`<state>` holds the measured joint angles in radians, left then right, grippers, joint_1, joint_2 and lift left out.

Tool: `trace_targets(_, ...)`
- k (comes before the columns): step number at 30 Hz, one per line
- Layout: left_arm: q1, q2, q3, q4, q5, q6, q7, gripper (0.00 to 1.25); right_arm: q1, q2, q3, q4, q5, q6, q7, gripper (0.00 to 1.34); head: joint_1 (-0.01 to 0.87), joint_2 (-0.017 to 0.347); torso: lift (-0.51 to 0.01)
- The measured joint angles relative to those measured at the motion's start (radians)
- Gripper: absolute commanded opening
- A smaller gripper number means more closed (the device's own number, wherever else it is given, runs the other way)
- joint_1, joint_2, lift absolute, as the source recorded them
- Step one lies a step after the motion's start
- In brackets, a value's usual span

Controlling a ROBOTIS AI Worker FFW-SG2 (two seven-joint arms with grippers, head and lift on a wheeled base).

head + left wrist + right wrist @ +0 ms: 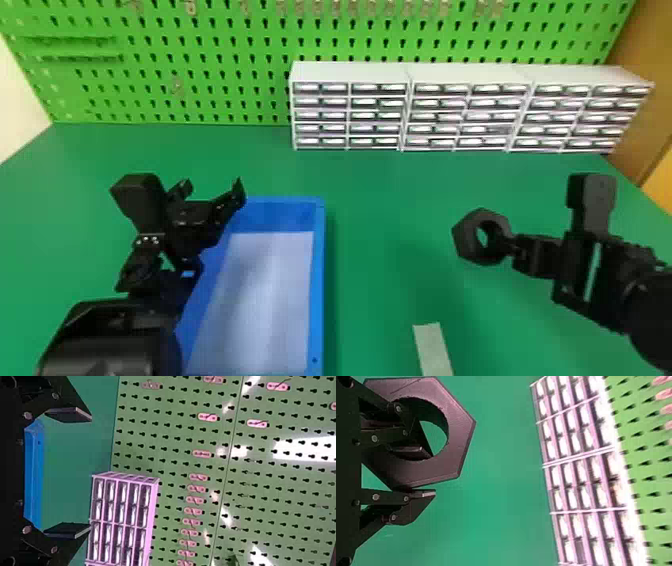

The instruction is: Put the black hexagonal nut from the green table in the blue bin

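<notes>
1. The right gripper [512, 248], at the right of the counter, is grasping the nut: one of its fingers [417, 450] reaches into the hole while the other lies against the outer edge.
2. The black hexagonal nut [464, 235] is held in the air above the counter, well apart from the bin and to its right, with its hole showing in the head view.
3. The left gripper [213, 186] is released, its two fingers spread wide with nothing between them, over the far left part of the bin.
4. The blue bin [317, 280] sits on the left half of the counter; a pale sheet [260, 295] lies over its bottom.
5. A pale strip [433, 350] lies on the near part of the counter, between the bin and the right arm.
6. The green counter [380, 200] spreads beneath all of this.
7. White small-parts drawer cabinets [350, 74] stand side by side along the counter's far right edge.
8. Behind them rises a green pegboard [210, 107] with rows of keyhole slots.
</notes>
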<state>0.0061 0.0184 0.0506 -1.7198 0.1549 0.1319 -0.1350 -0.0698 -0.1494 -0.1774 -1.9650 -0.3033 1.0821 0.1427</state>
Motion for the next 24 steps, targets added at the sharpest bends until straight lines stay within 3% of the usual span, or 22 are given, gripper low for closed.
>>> trace_targets(8, 0.000, 0.000, 0.000, 0.000, 0.000, 0.000, 0.000, 0.95, 0.022, -0.022, 0.048, 0.000, -0.020, -0.213, 0.002, 0.25, 0.686, 0.051, -0.097)
trace_targets(24, 0.000, 0.000, 0.001, 0.000, 0.003, 0.000, 0.000, 0.95, 0.041, -0.019, 0.116, 0.000, -0.069, -0.512, 0.001, 0.25, 0.686, 0.051, -0.097)
